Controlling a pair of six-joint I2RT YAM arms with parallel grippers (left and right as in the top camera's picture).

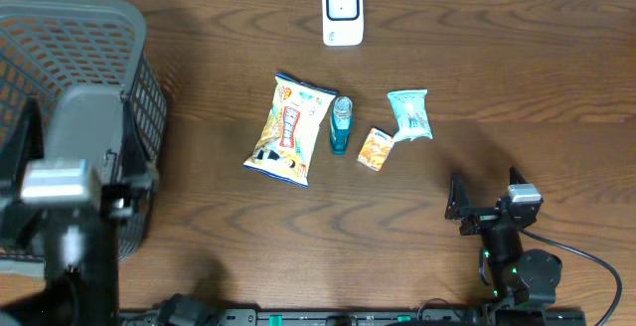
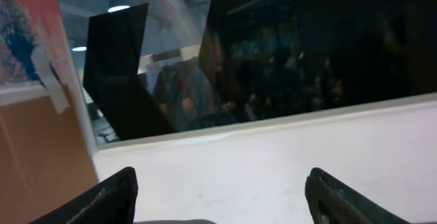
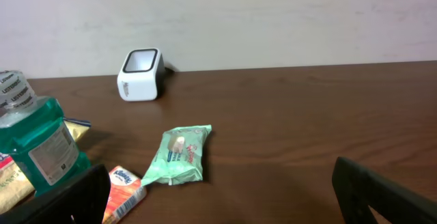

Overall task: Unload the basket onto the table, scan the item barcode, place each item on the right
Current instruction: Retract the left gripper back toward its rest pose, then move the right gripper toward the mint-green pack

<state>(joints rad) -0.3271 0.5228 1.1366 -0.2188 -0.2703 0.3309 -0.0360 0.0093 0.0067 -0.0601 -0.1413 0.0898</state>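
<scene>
A white barcode scanner point(image 1: 343, 11) stands at the table's far edge and also shows in the right wrist view, scanner point(image 3: 141, 74). Four items lie mid-table: a yellow snack bag point(image 1: 291, 129), a teal bottle point(image 1: 341, 124), an orange tissue pack point(image 1: 376, 149) and a mint-green packet point(image 1: 409, 114). My right gripper point(image 1: 485, 189) hovers open near the front right, short of the packet point(image 3: 181, 156) and the tissue pack point(image 3: 123, 191), nothing between its fingers. My left gripper point(image 2: 222, 197) is open and empty, facing a wall and a dark window.
A grey mesh basket point(image 1: 89, 38) fills the far left. My left arm point(image 1: 70, 197) rises blurred in front of it, close under the camera. The bottle point(image 3: 37, 142) stands at the left edge of the right wrist view.
</scene>
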